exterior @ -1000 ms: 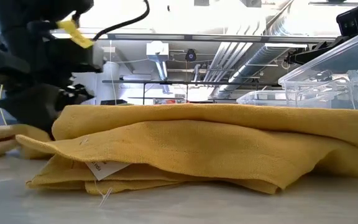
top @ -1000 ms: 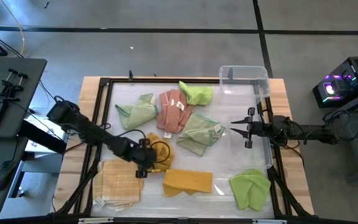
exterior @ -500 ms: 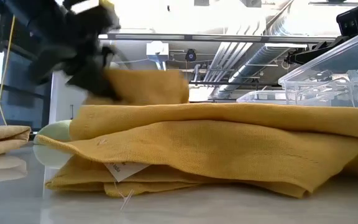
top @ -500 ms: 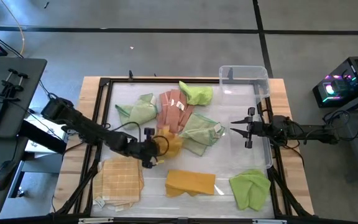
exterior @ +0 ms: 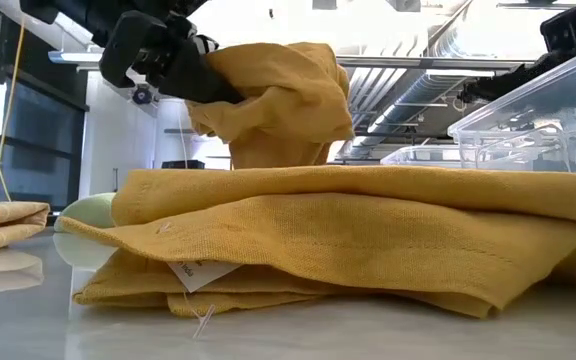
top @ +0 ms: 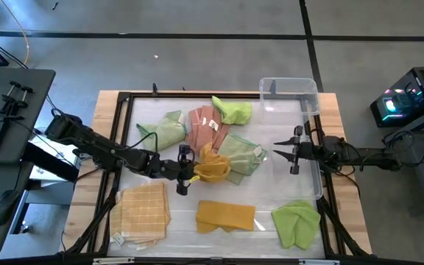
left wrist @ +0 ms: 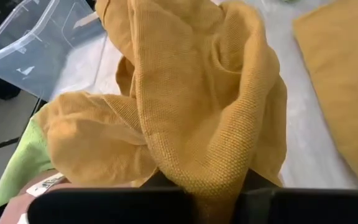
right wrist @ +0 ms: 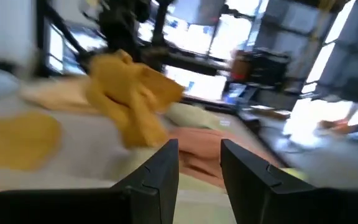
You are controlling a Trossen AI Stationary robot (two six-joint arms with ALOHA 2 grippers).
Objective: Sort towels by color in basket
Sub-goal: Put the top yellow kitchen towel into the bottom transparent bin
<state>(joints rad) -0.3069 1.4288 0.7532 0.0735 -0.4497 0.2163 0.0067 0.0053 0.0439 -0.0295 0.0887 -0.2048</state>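
Mustard towel hangs bunched from the left gripper, whose jaws are clamped on it, just beside the pale green towel. Beyond that, the right gripper waits with fingers parted over the clear bin.

I count nine towels: two mustard, two lime green, two pale green, two pink (overlapping), one tan check. One clear bin at two o'clock.
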